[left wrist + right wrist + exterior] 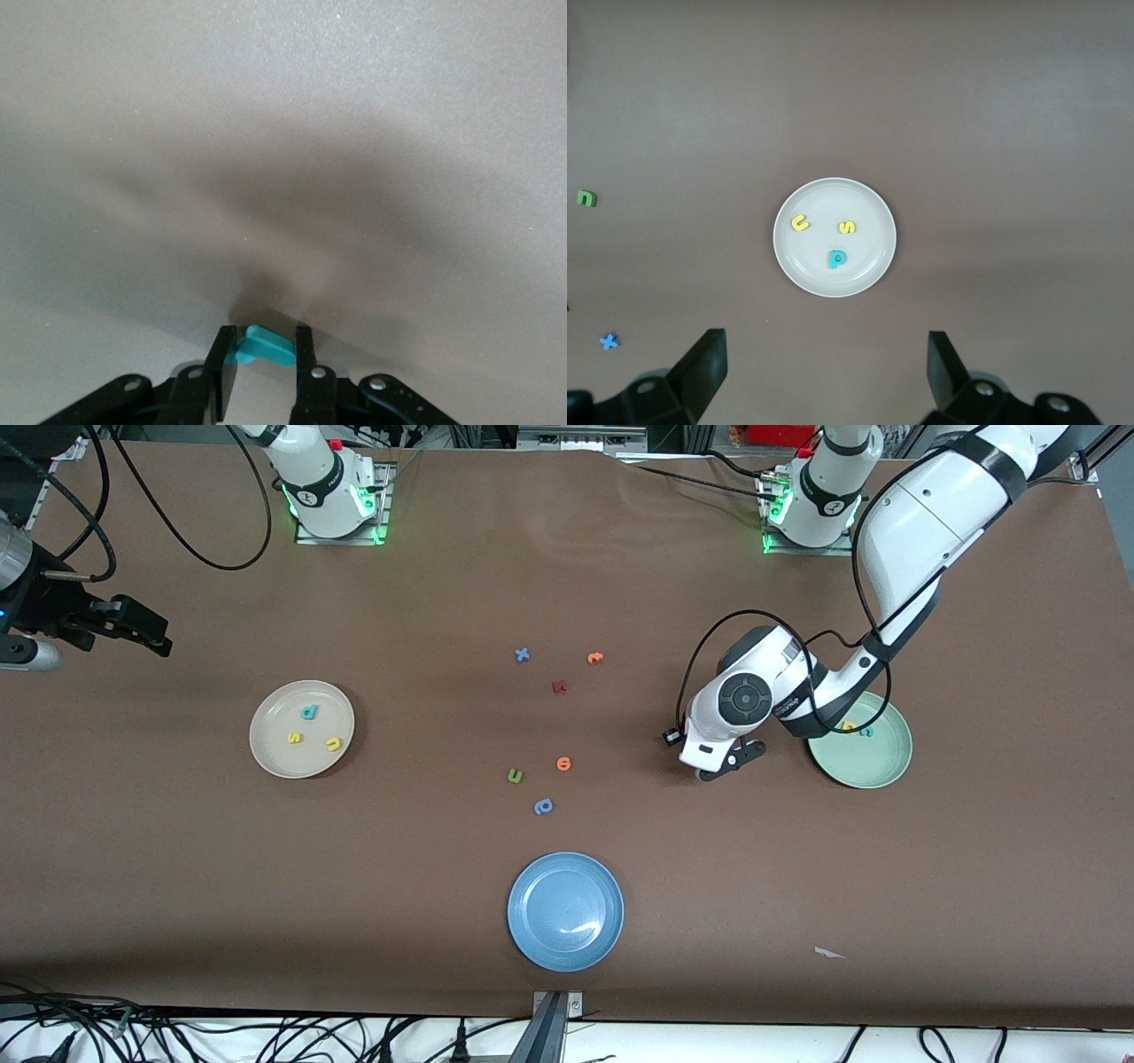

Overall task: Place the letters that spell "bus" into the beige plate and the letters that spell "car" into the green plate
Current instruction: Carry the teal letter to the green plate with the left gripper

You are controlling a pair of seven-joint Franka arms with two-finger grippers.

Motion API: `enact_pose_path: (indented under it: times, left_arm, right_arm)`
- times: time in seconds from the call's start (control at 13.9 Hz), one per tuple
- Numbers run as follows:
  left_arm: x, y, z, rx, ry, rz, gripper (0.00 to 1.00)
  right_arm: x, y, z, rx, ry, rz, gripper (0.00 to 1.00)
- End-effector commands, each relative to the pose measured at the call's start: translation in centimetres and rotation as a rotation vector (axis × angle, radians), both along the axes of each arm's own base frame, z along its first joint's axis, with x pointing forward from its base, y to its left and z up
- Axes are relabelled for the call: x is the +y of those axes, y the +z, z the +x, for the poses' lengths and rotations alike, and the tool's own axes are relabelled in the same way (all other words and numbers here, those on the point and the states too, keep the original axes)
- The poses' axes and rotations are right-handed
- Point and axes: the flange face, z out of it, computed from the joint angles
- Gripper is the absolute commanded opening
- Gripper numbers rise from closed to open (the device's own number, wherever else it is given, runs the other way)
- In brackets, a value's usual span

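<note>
Three plates rest on the brown tabletop (177, 868). The beige plate (302, 729) lies toward the right arm's end and carries the teal "d" (309, 711), the yellow "s" (294, 737) and the yellow "u" (333, 744), each apart from the others. The green plate (873, 757) lies toward the left arm's end; the left arm covers part of it, and near its middle a yellow letter (849, 726) and a teal letter (867, 732) show, their shapes too small to read. The blue plate (565, 911) sits nearest the front camera.

The left end effector (731, 762) is down at the tabletop about a plate's width from the green plate. In the left wrist view its fingers (306, 367) stand narrow, clamped on a small teal letter (266, 348), possibly the "r", though its form is not clear.

The right end effector (828, 372) hangs over the bare tabletop with fingers spread wide, holding nothing; this arm waits.

Loose letters lie mid-table: a blue "x" (522, 654), two orange letters (594, 658) (563, 763), a dark red letter (559, 686), the green "u" (515, 777) and the blue stem-and-bowl letter (543, 807).
</note>
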Motion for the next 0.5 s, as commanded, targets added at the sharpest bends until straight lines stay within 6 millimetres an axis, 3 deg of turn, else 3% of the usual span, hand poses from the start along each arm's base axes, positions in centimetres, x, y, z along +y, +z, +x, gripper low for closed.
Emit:
enact_pose_path:
  times: [0.0, 0.14, 0.43]
  left_arm:
    - [0.4, 1.2, 0.5, -0.011, 0.026, -0.001, 0.17]
    - [1.3, 3.7, 1.7, -0.055, 0.038, 0.002, 0.17]
    - [5.7, 9.7, 4.4, -0.035, 0.069, -0.073, 0.17]
  right_arm:
    - [0.1, 0.5, -0.4, -0.009, 0.004, 0.015, 1.0]
    - [0.1, 0.5, -0.4, -0.009, 0.004, 0.015, 1.0]
    - [0.1, 0.4, -0.4, -0.006, 0.004, 0.015, 1.0]
